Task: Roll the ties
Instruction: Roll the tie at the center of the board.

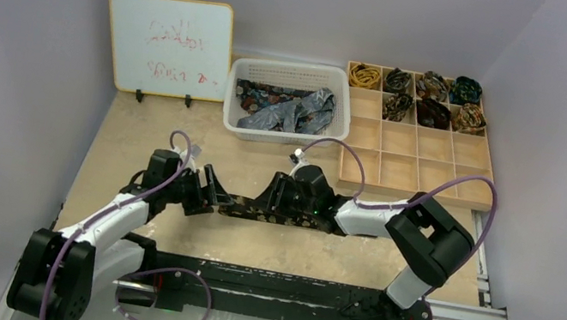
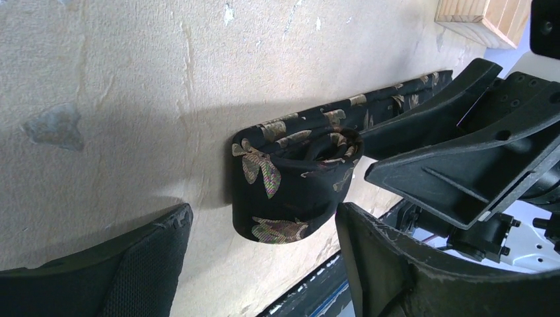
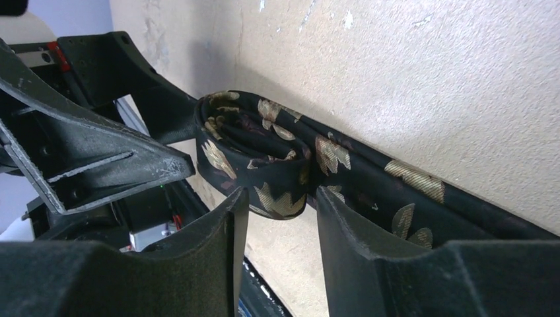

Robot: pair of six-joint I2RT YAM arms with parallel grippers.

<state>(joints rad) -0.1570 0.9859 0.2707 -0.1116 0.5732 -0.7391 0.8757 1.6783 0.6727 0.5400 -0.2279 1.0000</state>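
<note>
A dark tie with gold-brown leaf motifs [image 1: 242,206] lies flat on the table between my two grippers, its left end wound into a small coil [image 2: 290,178]. My left gripper [image 1: 211,191] is open, and the coil sits just ahead of its fingertips [image 2: 263,214]. My right gripper [image 1: 266,199] faces it from the other side. It is open with a narrower gap [image 3: 280,198], its tips at the coil's [image 3: 251,148] lower edge. The unrolled strip [image 3: 409,191] runs back under the right arm.
A white basket [image 1: 234,108] with loose ties stands at the back centre. A wooden compartment tray [image 1: 419,161] at the back right holds several rolled ties [image 1: 432,111]. A whiteboard [image 1: 167,45] stands at the back left. A black rail [image 1: 285,286] runs along the near edge.
</note>
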